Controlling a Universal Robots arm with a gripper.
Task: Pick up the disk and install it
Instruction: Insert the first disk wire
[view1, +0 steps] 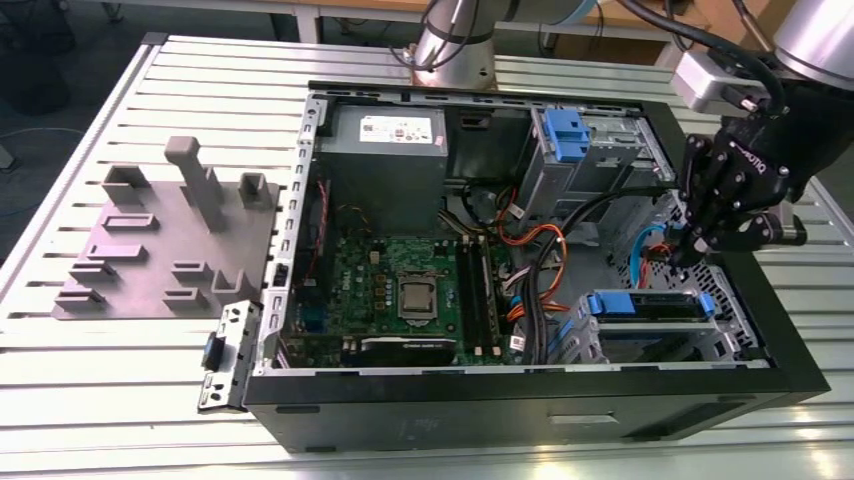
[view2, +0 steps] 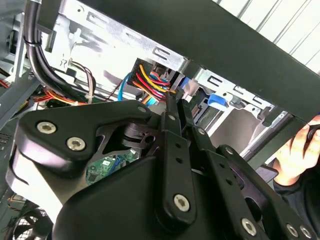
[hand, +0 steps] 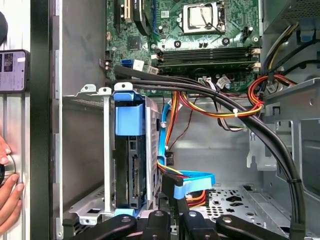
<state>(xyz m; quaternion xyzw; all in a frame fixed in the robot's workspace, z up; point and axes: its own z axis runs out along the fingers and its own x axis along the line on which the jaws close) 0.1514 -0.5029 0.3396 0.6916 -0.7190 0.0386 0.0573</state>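
An open computer case (view1: 534, 400) lies on the surface (view1: 80, 380). The black gripper (view1: 683, 258) hangs inside it, above the disk (view1: 650, 305) in its metal cage.

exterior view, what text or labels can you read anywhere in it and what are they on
No text here can be quoted as it reads.
White label on the grey metal power supply box: print too small to read.
White lettering on the black gripper body: too small to read.
Green motherboard: markings too small to read.
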